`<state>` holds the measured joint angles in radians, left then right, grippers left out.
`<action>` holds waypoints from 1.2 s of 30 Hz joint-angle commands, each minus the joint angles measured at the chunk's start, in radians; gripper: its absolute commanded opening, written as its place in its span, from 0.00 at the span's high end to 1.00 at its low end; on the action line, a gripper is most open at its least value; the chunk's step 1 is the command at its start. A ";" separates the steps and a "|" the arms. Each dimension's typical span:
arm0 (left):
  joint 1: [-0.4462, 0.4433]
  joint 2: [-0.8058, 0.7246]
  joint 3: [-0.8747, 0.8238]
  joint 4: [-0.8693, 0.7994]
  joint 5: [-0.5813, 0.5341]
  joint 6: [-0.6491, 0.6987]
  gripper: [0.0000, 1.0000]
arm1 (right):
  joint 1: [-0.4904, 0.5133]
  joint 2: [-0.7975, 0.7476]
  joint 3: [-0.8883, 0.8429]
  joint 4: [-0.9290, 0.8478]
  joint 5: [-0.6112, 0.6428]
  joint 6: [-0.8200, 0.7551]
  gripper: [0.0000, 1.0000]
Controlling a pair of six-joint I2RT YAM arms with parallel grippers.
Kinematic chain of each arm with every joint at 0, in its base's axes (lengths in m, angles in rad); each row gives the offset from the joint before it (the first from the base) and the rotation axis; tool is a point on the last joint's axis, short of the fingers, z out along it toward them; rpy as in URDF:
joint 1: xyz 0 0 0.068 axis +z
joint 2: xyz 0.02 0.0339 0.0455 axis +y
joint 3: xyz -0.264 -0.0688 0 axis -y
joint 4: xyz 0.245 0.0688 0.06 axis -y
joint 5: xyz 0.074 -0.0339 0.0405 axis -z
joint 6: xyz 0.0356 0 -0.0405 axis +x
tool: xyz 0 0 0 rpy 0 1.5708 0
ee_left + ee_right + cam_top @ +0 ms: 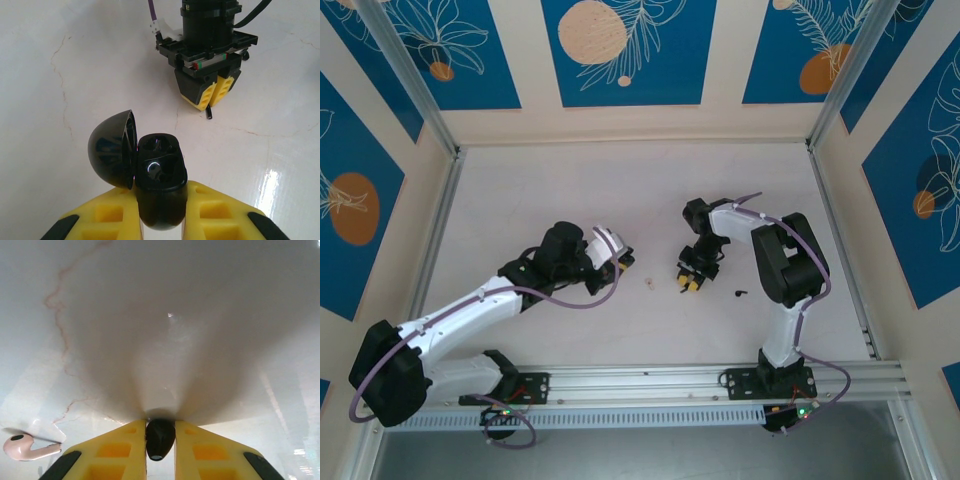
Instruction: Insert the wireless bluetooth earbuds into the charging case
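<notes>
**First earbud gripped at the table, none seated yet**

The charging case [159,165] is ready. The left gripper [161,202] has its yellow fingers pressed on the lower body of the case and holds it off the table [540,200]. The domed lid [111,156] is swung open to one side. In the left wrist view both wells look dark and unfilled, though their gloss makes this hard to confirm.

Across from the open case, and apart from it, is the right gripper [160,424]. It is pinched on the first earbud [160,440], a small black piece wedged between its pads. In the left wrist view a thin black end pokes out below the fingertips.

The second earbud [738,293] lies loose on the table. It is on the far side of the right gripper from the case, so it is the farthest of these things from the case. A pink earbud [25,447] also lies on the table, between the case and the right gripper. It is the wrong colour to be one of the black pair.

My reading is that the task is in its early middle:
- **Done:** the case is open and presented, and one earbud is gripped at the table.
- **Left to do:**
  - carry the first earbud to the case, line it up with a well and seat it;
  - fetch the second earbud and seat it in the other well.
</notes>
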<state>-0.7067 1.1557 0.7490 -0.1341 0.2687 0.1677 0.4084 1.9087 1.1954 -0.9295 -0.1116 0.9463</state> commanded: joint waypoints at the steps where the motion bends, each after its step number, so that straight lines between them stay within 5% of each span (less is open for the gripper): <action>1: 0.011 0.002 0.012 0.001 0.026 0.022 0.82 | 0.018 -0.019 0.002 -0.004 0.061 -0.027 0.84; 12: 0.010 0.085 -0.121 0.289 0.150 -0.064 0.82 | 0.084 -0.243 -0.026 0.144 0.221 -0.285 0.85; 21: 0.007 0.243 -0.137 0.466 0.200 -0.110 0.83 | 0.120 -0.465 -0.169 0.367 0.196 -0.496 0.85; 36: -0.013 0.410 -0.103 0.704 0.282 -0.210 0.83 | 0.216 -0.676 -0.317 0.582 0.196 -0.582 0.85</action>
<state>-0.7120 1.5593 0.6201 0.4801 0.5060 -0.0128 0.6025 1.2499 0.8936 -0.4057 0.0799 0.3981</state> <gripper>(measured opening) 0.169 0.156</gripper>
